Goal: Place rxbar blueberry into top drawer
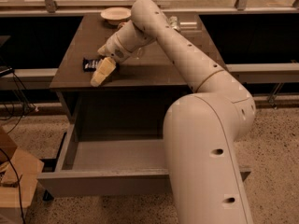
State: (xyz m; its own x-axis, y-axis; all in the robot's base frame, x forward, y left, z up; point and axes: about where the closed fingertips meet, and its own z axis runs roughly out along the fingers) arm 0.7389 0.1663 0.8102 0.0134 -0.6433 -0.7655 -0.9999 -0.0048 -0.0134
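The rxbar blueberry [89, 63], a dark flat bar with white lettering, lies on the left part of the brown table top [154, 64]. My gripper [101, 73] hangs just right of the bar and partly over its right end, close to the table's front left edge. The top drawer [107, 185] is pulled wide open below the table, with its grey floor and walls showing. My arm's large pale body hides the drawer's right side.
A pale shallow bowl [115, 14] stands at the table's back left. A shiny can or glass [174, 22] stands behind my arm at the back. A cardboard box [14, 181] and cables sit on the floor to the left.
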